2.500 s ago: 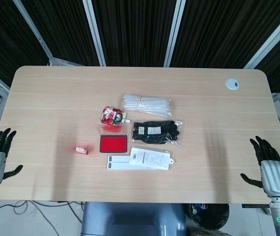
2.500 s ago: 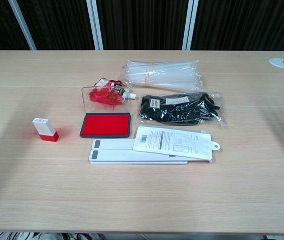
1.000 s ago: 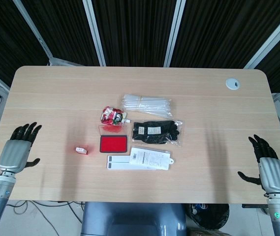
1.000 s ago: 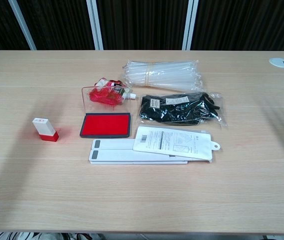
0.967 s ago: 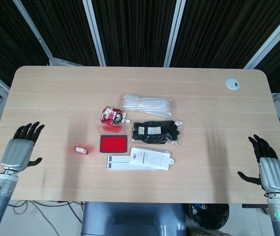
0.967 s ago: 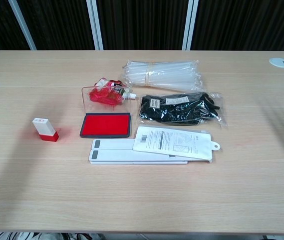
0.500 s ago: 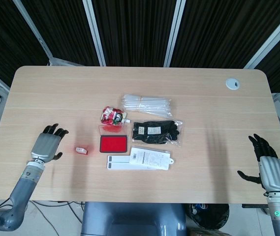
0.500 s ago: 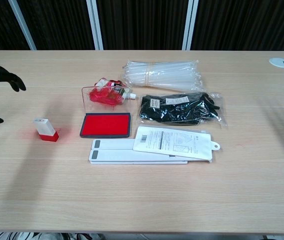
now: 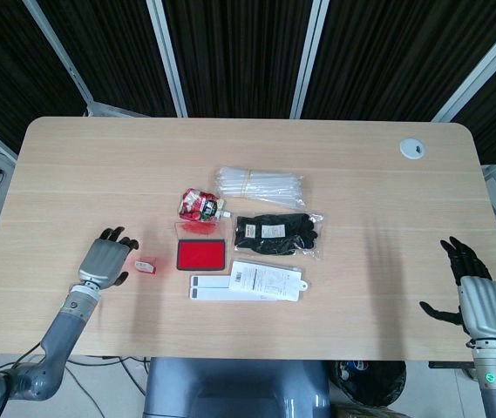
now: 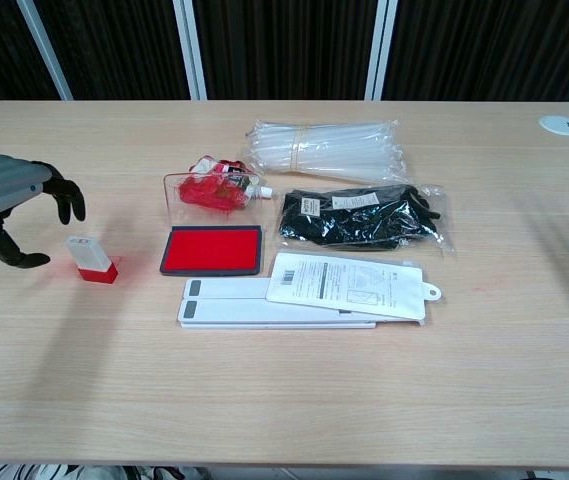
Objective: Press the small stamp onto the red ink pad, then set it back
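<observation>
Hovering spread, empty, left robot hand just beside small stamp.

wooden table, small stamp, red ink pad, black gloves

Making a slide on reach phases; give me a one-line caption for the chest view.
Left hand, open, hovers beside the stamp, left of the open red ink pad.

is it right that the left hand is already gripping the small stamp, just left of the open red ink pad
Not quite. The left hand is not gripping the small stamp; its fingers are spread and apart from it, as the chest view shows. The rest holds: the stamp stands just left of the open red ink pad.
</observation>
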`<state>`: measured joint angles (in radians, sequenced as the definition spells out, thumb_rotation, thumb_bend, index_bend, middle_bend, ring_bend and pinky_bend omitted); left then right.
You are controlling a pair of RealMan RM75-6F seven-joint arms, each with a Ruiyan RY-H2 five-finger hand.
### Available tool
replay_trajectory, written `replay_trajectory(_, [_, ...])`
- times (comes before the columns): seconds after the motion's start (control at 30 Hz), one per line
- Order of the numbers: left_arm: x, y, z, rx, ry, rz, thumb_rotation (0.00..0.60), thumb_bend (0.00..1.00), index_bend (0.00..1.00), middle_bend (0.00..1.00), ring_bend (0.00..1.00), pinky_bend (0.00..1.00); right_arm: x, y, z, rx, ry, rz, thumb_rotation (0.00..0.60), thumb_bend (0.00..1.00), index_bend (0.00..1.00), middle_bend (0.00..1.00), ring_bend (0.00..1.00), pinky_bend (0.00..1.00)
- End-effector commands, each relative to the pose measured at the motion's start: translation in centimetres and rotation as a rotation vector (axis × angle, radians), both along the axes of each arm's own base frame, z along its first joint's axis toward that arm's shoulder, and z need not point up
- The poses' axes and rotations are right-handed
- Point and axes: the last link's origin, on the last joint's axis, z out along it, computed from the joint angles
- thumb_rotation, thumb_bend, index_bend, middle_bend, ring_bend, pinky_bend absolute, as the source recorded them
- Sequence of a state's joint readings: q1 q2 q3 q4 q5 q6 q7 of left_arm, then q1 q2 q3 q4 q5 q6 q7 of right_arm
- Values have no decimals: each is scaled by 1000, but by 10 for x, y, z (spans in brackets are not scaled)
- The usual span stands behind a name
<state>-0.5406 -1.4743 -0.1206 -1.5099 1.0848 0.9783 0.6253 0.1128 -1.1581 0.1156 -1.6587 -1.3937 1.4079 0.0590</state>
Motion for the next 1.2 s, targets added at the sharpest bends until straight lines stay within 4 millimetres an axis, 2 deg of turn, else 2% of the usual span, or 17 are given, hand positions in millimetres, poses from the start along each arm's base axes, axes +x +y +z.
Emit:
replay_trajectory(0.03, [3,1,-4,-8,-2,-7,600,251,345,358,99,166,0,0,0,-1,-3,-1,600,70,0,0,0,156])
replay_trajectory(0.43, [11,2,-17,-35,0,-28,600,253,400,382,111,166,0,0,0,0,-11,-5,600,71,0,0,0,156])
replay_trajectory(0.6, [14,2,-21,-44,4,-36,600,290,435,421,123,171,0,0,0,0,-14,-7,600,70,0,0,0,156])
replay_trajectory(1.2, [15,4,-28,-58,16,-49,600,359,483,464,145,177,0,1,0,-4,-22,-10,600,70,0,0,0,156])
